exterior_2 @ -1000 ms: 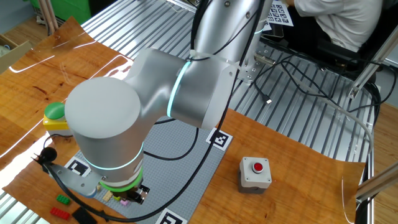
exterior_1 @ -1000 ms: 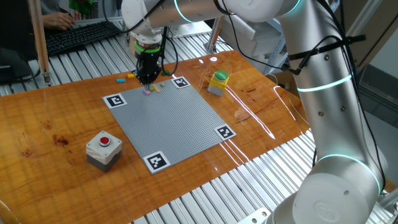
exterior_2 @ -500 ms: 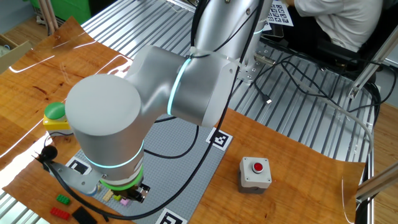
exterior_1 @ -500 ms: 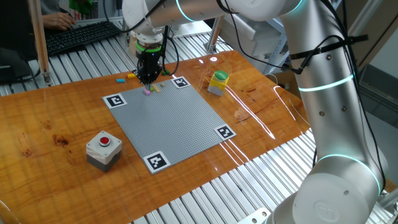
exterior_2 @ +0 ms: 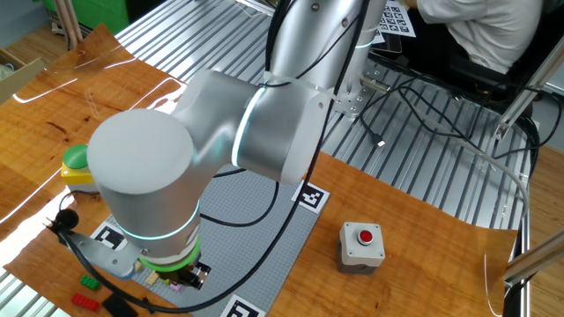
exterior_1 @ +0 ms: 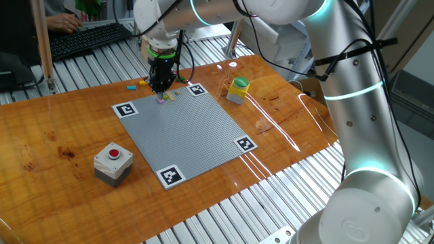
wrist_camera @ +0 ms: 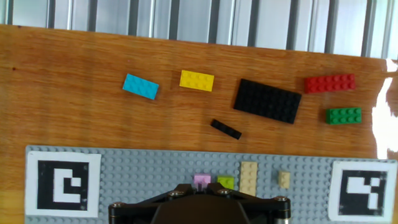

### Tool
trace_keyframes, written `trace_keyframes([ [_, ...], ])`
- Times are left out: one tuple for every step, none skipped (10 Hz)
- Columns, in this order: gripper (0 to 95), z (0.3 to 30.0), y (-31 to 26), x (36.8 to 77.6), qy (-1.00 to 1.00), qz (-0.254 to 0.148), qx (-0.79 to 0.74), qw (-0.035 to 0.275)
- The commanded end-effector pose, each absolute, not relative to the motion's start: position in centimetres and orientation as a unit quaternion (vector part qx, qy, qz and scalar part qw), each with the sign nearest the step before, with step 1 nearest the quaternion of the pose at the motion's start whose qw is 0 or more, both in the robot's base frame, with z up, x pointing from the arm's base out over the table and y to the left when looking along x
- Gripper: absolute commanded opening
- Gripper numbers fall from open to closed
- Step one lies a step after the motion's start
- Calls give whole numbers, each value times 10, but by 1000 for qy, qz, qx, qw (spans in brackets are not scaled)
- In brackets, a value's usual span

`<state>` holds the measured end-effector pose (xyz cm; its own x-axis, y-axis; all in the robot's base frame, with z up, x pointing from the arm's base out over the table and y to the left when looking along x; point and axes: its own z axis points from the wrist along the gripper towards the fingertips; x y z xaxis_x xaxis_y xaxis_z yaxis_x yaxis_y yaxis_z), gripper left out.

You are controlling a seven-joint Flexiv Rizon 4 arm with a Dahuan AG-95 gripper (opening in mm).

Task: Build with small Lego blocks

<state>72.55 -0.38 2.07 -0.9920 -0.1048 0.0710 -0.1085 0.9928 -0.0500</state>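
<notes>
My gripper (wrist_camera: 201,186) is shut, its tips right over a pink Lego block (wrist_camera: 201,180) on the grey baseplate (wrist_camera: 137,174); I cannot tell whether they touch it. Beside the pink one, a lime block (wrist_camera: 226,182), a long tan block (wrist_camera: 249,177) and a small tan block (wrist_camera: 284,180) sit on the plate. Loose on the wood beyond lie cyan (wrist_camera: 140,86), yellow (wrist_camera: 196,80), red (wrist_camera: 329,83) and green (wrist_camera: 344,116) blocks, a black plate (wrist_camera: 267,101) and a thin black piece (wrist_camera: 225,129). The gripper (exterior_1: 161,91) stands at the baseplate's (exterior_1: 183,129) far edge.
A grey box with a red button (exterior_1: 112,161) stands left of the baseplate. A yellow container with a green top (exterior_1: 238,90) stands to its right. My arm's large elbow (exterior_2: 150,176) hides much of the plate in the other fixed view. Metal slats surround the wooden board.
</notes>
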Motion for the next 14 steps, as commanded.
trace_keyframes([
  [0, 28, -4, 727, -997, 27, 49, 45],
  [0, 29, -4, 727, -997, 27, 48, 45],
  [0, 28, -4, 727, -997, 27, 48, 44],
  [0, 24, -3, 728, -997, 27, 49, 43],
  [0, 14, -1, 728, -998, 26, 49, 39],
  [0, 8, 0, 728, -998, 27, 48, 34],
  [0, 11, 0, 728, -998, 27, 47, 35],
  [0, 17, -1, 728, -998, 27, 48, 39],
  [0, 20, -2, 727, -998, 27, 48, 43],
  [0, 20, -2, 727, -998, 28, 45, 44],
  [0, 21, -2, 727, -998, 27, 43, 47],
  [0, 23, -2, 727, -998, 27, 40, 50],
  [0, 28, -3, 726, -998, 20, 30, 57],
  [0, 34, -5, 725, -998, 9, 16, 63],
])
